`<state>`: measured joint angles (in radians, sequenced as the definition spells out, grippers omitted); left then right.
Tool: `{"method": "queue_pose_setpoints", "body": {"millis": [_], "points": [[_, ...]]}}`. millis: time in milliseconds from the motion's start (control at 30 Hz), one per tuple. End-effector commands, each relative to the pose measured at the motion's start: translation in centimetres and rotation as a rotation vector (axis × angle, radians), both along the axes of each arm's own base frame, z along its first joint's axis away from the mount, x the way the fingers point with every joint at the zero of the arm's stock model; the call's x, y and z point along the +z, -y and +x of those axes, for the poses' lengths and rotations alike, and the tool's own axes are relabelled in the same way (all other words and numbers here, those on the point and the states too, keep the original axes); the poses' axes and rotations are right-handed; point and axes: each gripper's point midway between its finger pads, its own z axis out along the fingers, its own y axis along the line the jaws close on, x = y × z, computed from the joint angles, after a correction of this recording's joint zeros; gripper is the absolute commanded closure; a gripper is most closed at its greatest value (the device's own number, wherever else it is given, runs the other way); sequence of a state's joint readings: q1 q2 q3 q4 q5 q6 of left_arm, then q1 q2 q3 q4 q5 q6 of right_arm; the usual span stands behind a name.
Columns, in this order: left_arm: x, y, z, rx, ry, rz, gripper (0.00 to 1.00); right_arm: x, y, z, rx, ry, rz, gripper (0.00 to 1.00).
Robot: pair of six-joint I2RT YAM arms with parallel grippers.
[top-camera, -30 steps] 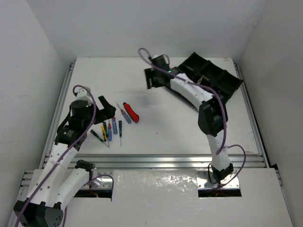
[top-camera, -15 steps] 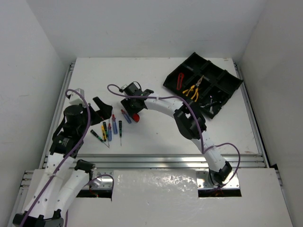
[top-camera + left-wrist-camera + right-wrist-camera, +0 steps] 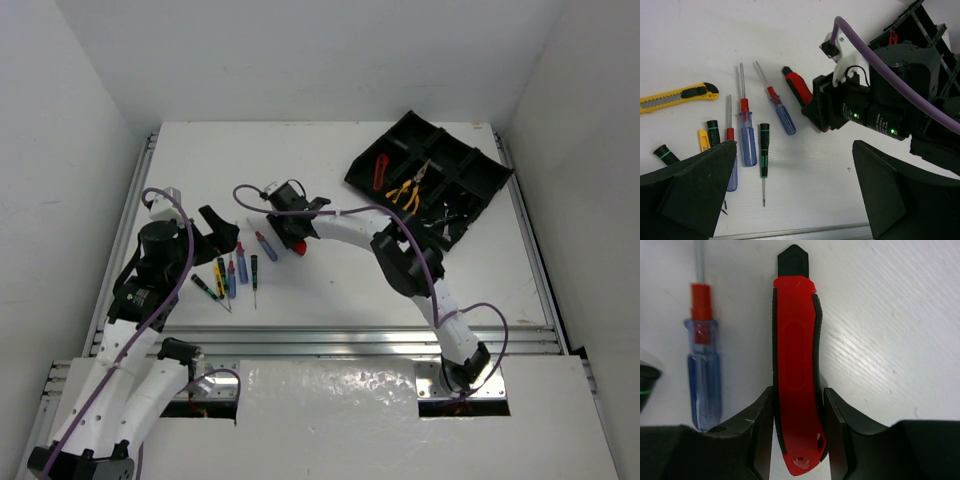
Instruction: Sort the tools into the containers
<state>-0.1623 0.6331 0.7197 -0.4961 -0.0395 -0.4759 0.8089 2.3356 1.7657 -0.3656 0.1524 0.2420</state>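
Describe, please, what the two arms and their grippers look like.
Both the left arm and right arm are white segmented tubes with black joints, each trailing a purple cable. The left gripper and right gripper have black wedge-shaped fingers. Green lights glow on the right wrist.

Your right pincer [image 3: 797, 392] has swung away from the tray [image 3: 487, 190] and come down over the red knife [image 3: 795, 350]. Its fingers [image 3: 760, 415] have narrowed and now press the handle lying between them, tip pointing ahead.
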Motion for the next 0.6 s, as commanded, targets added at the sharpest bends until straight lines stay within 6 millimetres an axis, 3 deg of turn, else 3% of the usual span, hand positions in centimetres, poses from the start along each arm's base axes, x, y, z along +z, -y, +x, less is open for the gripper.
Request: {"method": "queue_pose_setpoints", "body": {"millis": [0, 33, 67, 100, 167, 367, 400, 433, 467, 533, 567], "points": [[1.4, 0.4, 0.4, -0.012, 0.061, -0.016, 0.0, 2.0, 3.3, 0.0, -0.103, 0.027, -0.051, 0.82], [1.5, 0.3, 0.4, -0.011, 0.063, -0.016, 0.0, 3.0, 4.0, 0.6, -0.141, 0.036, -0.023, 0.82], [1.5, 0.4, 0.4, -0.012, 0.063, -0.016, 0.0, 5.7, 4.2, 1.3, -0.175, 0.069, 0.034, 0.83], [1.5, 0.4, 0.4, -0.012, 0.063, -0.016, 0.0, 6.2, 5.1, 1.3, -0.229, 0.06, 0.062, 0.83], [1.5, 0.3, 0.4, -0.011, 0.063, -0.016, 0.0, 8.8, 8.2, 2.9, -0.352, 0.106, 0.076, 0.84], [1.3, 0.5, 0.4, -0.018, 0.059, -0.017, 0.0, 12.2, 16.8, 8.5, -0.656, 0.119, 0.146, 0.84], [1.3, 0.5, 0.4, -0.02, 0.06, -0.015, 0.0, 11.7, 18.9, 9.8, -0.712, 0.109, 0.141, 0.84], [1.3, 0.5, 0.4, -0.02, 0.058, -0.015, 0.0, 11.6, 19.8, 10.2, -0.735, 0.091, 0.131, 0.84], [1.3, 0.5, 0.4, -0.022, 0.058, -0.016, 0.0, 13.3, 20.3, 11.8, -0.762, 0.12, 0.159, 0.84], [1.3, 0.6, 0.5, -0.025, 0.056, -0.016, 0.0, 12.2, 22.4, 13.5, -0.835, 0.11, 0.127, 0.84], [1.2, 0.6, 0.5, -0.028, 0.055, -0.016, 0.0, 13.5, 23.0, 14.5, -0.86, 0.13, 0.136, 0.84]]}}
